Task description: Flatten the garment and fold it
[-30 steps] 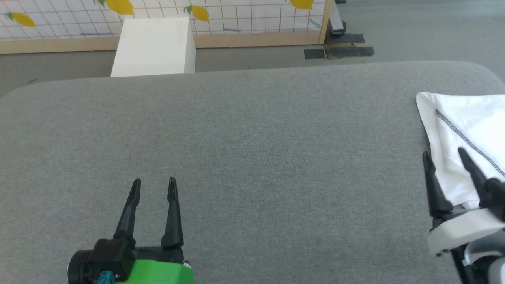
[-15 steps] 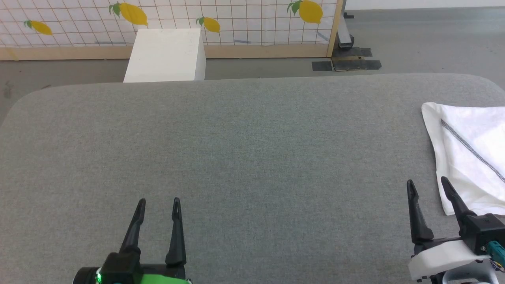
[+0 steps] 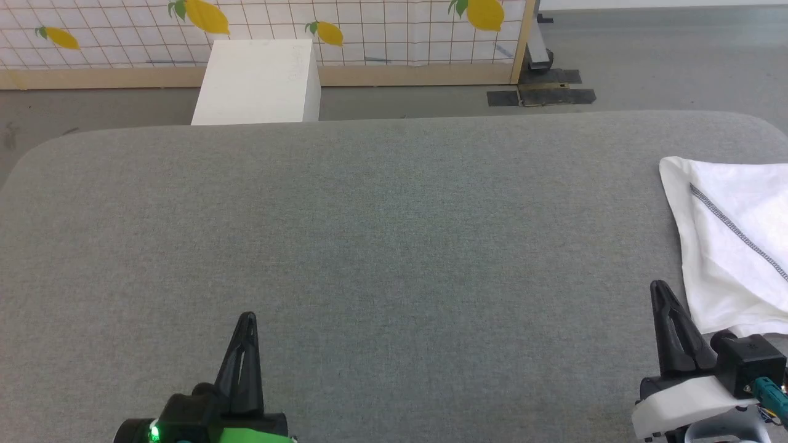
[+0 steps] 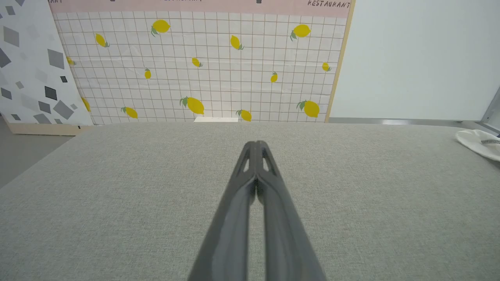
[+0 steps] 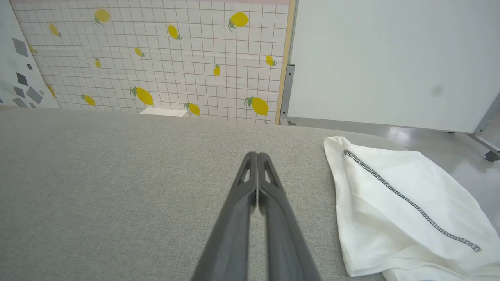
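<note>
Head view: left hand (image 3: 246,319) and right hand (image 3: 660,288) are each pressing their fingers together above the grey bench (image 3: 394,215). The garment (image 3: 732,246) is lying at the bench's right edge, just beside the right hand. A white box (image 3: 258,80) is standing beyond.
Wrist views: both hands are pinching nothing, facing the lemon-print panel (image 4: 203,70).
</note>
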Controlling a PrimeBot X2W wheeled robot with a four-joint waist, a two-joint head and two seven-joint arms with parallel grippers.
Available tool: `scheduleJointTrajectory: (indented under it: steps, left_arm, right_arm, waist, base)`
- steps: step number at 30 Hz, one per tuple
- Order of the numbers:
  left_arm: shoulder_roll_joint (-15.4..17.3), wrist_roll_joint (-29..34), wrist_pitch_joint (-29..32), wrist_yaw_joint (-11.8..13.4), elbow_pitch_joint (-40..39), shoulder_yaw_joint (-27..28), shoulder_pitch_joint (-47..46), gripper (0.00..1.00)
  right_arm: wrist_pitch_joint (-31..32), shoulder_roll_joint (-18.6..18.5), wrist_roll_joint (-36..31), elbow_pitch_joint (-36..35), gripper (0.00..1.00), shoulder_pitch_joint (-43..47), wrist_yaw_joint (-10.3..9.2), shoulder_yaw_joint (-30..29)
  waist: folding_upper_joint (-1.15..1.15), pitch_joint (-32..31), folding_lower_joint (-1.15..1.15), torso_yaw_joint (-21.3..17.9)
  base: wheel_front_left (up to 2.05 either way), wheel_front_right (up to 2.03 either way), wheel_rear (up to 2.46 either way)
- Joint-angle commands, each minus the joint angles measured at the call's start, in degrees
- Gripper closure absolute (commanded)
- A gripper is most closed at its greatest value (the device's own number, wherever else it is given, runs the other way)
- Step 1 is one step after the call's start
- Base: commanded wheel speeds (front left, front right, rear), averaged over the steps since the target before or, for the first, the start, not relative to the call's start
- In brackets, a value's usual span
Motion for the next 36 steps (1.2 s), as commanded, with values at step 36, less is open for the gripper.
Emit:
scheduleJointTrajectory:
  steps: [36]
  left_arm:
    - [-1.2, 2.6, 4.3, -2.3, 2.6, 3.1, -3.2, 1.00]
  right_arm:
    - [2.1, 0.0, 0.0, 0.7, 1.00, -1.5, -0.03, 1.7]
  waist:
    - [0.00, -1.3, 0.00, -0.4]
  base:
    - [0.00, 0.00, 0.00]
